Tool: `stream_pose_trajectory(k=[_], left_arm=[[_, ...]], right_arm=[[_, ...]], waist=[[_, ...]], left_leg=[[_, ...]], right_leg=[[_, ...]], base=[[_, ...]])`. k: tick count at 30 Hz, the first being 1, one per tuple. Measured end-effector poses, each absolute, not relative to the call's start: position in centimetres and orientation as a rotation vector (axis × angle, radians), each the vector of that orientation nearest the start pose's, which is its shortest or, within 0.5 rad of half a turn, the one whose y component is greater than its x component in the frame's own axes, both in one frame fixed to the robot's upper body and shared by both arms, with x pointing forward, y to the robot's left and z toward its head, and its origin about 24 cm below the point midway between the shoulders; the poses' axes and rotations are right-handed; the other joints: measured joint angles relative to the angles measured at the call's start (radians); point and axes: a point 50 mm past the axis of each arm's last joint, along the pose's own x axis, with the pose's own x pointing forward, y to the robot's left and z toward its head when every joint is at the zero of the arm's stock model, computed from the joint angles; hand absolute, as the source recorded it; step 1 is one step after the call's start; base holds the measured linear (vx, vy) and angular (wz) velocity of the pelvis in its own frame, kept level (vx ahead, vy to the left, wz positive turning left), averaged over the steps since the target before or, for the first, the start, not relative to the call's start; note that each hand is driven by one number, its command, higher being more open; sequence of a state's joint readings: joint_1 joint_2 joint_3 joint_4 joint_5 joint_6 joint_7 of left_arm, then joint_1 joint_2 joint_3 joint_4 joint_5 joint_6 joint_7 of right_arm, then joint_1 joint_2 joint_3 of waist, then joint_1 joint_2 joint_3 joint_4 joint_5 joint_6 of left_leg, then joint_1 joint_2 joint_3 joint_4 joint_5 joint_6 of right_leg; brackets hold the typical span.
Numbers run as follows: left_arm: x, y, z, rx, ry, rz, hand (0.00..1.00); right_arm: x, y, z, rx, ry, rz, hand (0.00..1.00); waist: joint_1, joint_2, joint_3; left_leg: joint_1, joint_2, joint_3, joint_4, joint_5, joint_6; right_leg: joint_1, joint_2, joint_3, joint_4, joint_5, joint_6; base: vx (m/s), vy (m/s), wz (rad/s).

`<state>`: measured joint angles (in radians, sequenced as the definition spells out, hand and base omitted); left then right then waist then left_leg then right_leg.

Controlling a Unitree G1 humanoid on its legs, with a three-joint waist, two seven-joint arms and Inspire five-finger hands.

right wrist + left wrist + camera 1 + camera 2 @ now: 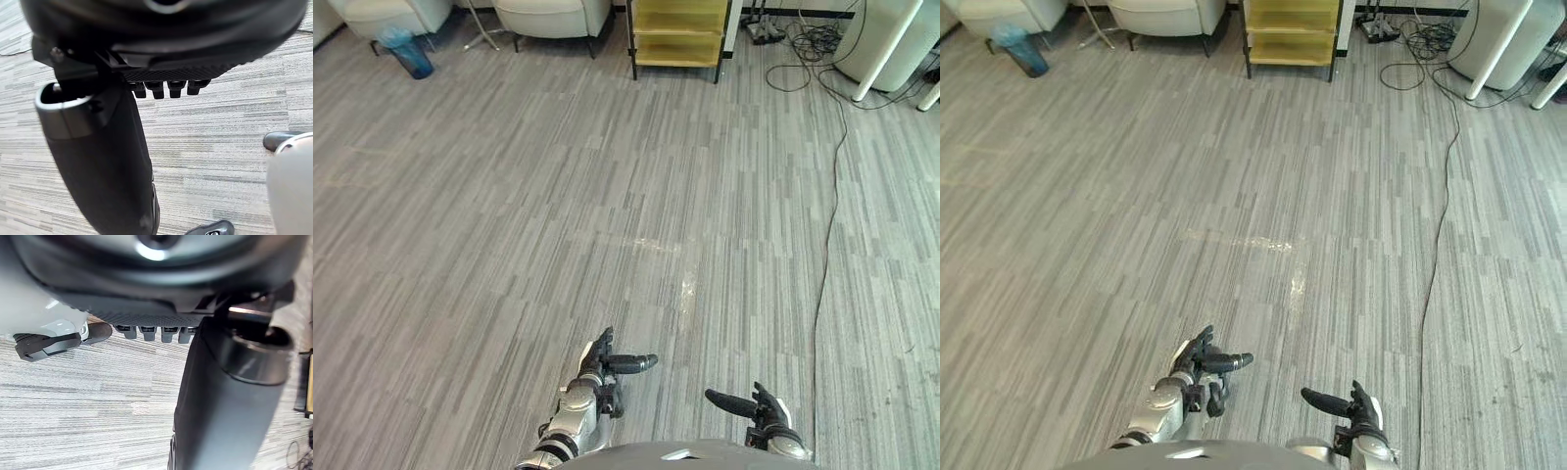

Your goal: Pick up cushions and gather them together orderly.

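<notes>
1. Low in the frame, the left hand (604, 370) hovers over the grey plank floor (509, 225), fingers loosely straight, thumb pointing right, nothing in it.
2. Lower right, the right hand (762, 409) is spread the same way and empty, thumb pointing left.
3. Far up top: a yellow shelf (678, 34) at centre, a cream armchair (553, 15) left of it, and a blue bin (411, 57) at upper left.

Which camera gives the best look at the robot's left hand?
The left eye view: it takes in the whole left hand, with fingers and thumb straight and holding nothing. The right eye view shows much the same. The left wrist view shows its thumb and finger row from very close.
</notes>
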<state>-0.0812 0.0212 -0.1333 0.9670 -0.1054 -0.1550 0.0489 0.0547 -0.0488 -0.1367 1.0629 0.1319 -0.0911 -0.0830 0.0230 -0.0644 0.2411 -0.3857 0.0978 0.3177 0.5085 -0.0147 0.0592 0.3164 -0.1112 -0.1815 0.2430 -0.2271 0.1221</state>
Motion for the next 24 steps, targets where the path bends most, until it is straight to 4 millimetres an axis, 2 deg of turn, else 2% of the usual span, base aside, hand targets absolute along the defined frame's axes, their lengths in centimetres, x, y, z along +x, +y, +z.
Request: stream_pose_trajectory(k=[1,2,3,4,5,6,7,8,9,10,11,12,13,14,16,17,18,19,20,22,24], left_arm=[[18.2,13.8,-12.6,0.016,0.751,-0.030,1.00],[17.4,14.2,-13.1,0.025,0.781,-0.021,1.00],[16.7,14.9,-13.6,0.052,0.820,-0.013,1.00],[16.4,15.4,-13.9,0.061,0.847,0.000,1.00],[16.0,15.8,-14.2,0.077,0.882,0.007,1.00],[15.6,15.9,-14.4,0.081,0.899,0.007,1.00],[15.3,15.7,-14.6,0.083,0.913,-0.001,1.00],[15.2,15.7,-14.6,0.081,0.918,-0.001,1.00],[15.2,15.7,-14.7,0.081,0.919,0.000,1.00],[15.0,15.8,-14.7,0.082,0.923,0.003,1.00],[14.6,16.1,-14.9,0.086,0.933,0.007,1.00],[14.4,16.3,-15.0,0.089,0.943,0.011,1.00],[14.3,15.7,-15.0,0.077,0.942,-0.005,1.00],[14.8,15.3,-14.8,0.076,0.923,-0.024,1.00],[14.9,14.3,-14.8,0.064,0.919,-0.057,1.00],[14.8,13.7,-14.8,0.053,0.919,-0.074,1.00],[15.0,12.9,-14.6,0.030,0.903,-0.083,1.00],[15.1,12.8,-14.6,0.027,0.900,-0.084,1.00],[15.6,12.3,-14.3,0.006,0.876,-0.088,1.00],[15.6,12.3,-14.3,0.000,0.875,-0.087,1.00],[15.7,12.3,-14.2,0.001,0.870,-0.088,1.00]], right_arm=[[9.7,-19.2,-16.0,0.101,1.038,-0.330,1.00],[9.3,-19.4,-16.1,0.095,1.050,-0.330,1.00],[9.3,-19.3,-16.1,0.086,1.051,-0.319,1.00],[9.7,-19.2,-16.1,0.087,1.042,-0.309,1.00],[10.6,-19.4,-15.8,0.088,1.011,-0.300,1.00],[11.3,-19.8,-15.4,0.078,0.981,-0.301,1.00],[12.0,-20.8,-14.9,0.055,0.935,-0.302,1.00],[12.4,-21.4,-14.5,0.041,0.907,-0.305,1.00],[12.6,-21.6,-14.4,0.036,0.896,-0.306,1.00],[13.0,-21.9,-14.1,0.025,0.878,-0.306,1.00],[12.8,-21.8,-14.2,0.022,0.881,-0.302,1.00],[12.5,-21.8,-14.3,0.023,0.895,-0.301,1.00],[12.4,-22.4,-14.4,0.005,0.913,-0.306,1.00],[12.3,-22.4,-14.5,0.010,0.917,-0.314,1.00],[11.2,-22.4,-15.0,0.022,0.967,-0.324,1.00],[10.3,-22.2,-15.3,0.032,0.992,-0.335,1.00],[9.3,-22.2,-15.5,0.048,1.017,-0.354,1.00],[9.2,-22.2,-15.5,0.049,1.018,-0.355,1.00],[9.2,-22.1,-15.5,0.061,1.013,-0.361,1.00],[9.3,-22.0,-15.5,0.071,1.009,-0.364,1.00],[9.4,-21.9,-15.4,0.082,1.001,-0.372,1.00]], waist=[[-0.001,-0.010,-0.023],[-0.008,-0.005,-0.046],[-0.020,-0.039,-0.055],[-0.020,-0.038,-0.051],[-0.027,-0.018,-0.035],[-0.033,0.003,-0.023],[-0.044,0.044,-0.004],[-0.045,0.070,0.005],[-0.046,0.078,0.008],[-0.048,0.086,0.011],[-0.053,0.072,0.009],[-0.067,0.076,0.012],[-0.049,0.110,0.000],[-0.049,0.103,0.007],[-0.063,0.102,0.007],[-0.067,0.102,0.008],[-0.063,0.100,0.007],[-0.062,0.100,0.007],[-0.048,0.098,0.008],[-0.047,0.091,0.002],[-0.037,0.087,0.001]], left_leg=[[0.044,-0.036,0.019,-0.028,-0.029,0.030],[0.106,-0.037,0.025,-0.069,-0.123,-0.002],[0.179,-0.077,0.022,-0.118,-0.150,0.000],[0.230,-0.085,0.022,-0.148,-0.167,-0.005],[0.316,-0.088,0.021,-0.213,-0.173,-0.014],[0.387,-0.082,0.021,-0.263,-0.174,-0.021],[0.477,-0.056,0.025,-0.313,-0.171,-0.032],[0.518,-0.033,0.030,-0.328,-0.169,-0.036],[0.531,-0.022,0.032,-0.329,-0.169,-0.036],[0.559,-0.003,0.033,-0.332,-0.171,-0.041],[0.597,-0.009,0.031,-0.348,-0.183,-0.083],[0.623,0.007,0.022,-0.355,-0.202,-0.118],[0.633,0.045,0.013,-0.375,-0.204,-0.119],[0.622,0.040,-0.021,-0.363,-0.192,-0.136],[0.576,0.050,-0.070,-0.243,-0.163,-0.148],[0.533,0.079,-0.072,-0.102,-0.158,-0.148],[0.446,0.135,-0.080,0.137,-0.177,-0.178],[0.435,0.142,-0.079,0.158,-0.180,-0.179],[0.351,0.176,-0.067,0.285,-0.206,-0.174],[0.324,0.176,-0.059,0.263,-0.213,-0.163],[0.307,0.138,-0.085,0.062,-0.221,-0.166]], right_leg=[[-0.043,-0.026,-0.001,0.198,0.015,0.000],[-0.100,-0.043,-0.001,0.361,0.070,-0.027],[-0.193,-0.108,0.007,0.591,0.178,-0.028],[-0.258,-0.132,-0.010,0.704,0.122,-0.060],[-0.332,-0.147,-0.032,0.781,0.029,-0.104],[-0.374,-0.136,-0.051,0.781,-0.026,-0.124],[-0.432,-0.106,-0.100,0.713,-0.082,-0.158],[-0.482,-0.084,-0.148,0.630,-0.103,-0.176],[-0.507,-0.072,-0.167,0.582,-0.106,-0.175],[-0.569,-0.045,-0.187,0.429,-0.091,-0.163],[-0.605,-0.021,-0.171,0.207,0.053,-0.149],[-0.587,-0.005,-0.168,0.194,0.131,-0.213],[-0.583,0.037,-0.151,0.204,0.121,-0.219],[-0.582,0.041,-0.124,0.230,0.100,-0.226],[-0.511,0.048,-0.152,0.202,0.073,-0.247],[-0.445,0.058,-0.177,0.152,0.058,-0.246],[-0.349,0.087,-0.185,0.061,0.045,-0.242],[-0.340,0.091,-0.186,0.052,0.045,-0.242],[-0.277,0.109,-0.193,-0.015,0.046,-0.241],[-0.250,0.109,-0.195,-0.035,0.046,-0.239],[-0.214,0.105,-0.177,-0.059,0.048,-0.228]], base=[[0.53,0.202,0.18],[0.55,0.190,0.37],[0.69,0.158,0.19],[0.72,0.066,0.05],[0.60,0.020,-0.22],[0.72,-0.015,-0.21],[0.70,-0.068,-0.13],[0.69,-0.099,-0.04],[0.54,-0.152,0.07],[0.55,-0.192,0.24],[0.57,-0.206,0.47],[0.59,-0.220,0.27],[0.54,-0.236,0.18],[0.48,-0.232,0.07],[0.40,-0.257,0.49],[0.40,-0.281,0.83],[0.24,-0.181,0.66],[0.27,-0.187,0.44],[0.23,-0.146,0.11],[0.20,-0.101,0.04],[0.18,-0.003,-0.26]])
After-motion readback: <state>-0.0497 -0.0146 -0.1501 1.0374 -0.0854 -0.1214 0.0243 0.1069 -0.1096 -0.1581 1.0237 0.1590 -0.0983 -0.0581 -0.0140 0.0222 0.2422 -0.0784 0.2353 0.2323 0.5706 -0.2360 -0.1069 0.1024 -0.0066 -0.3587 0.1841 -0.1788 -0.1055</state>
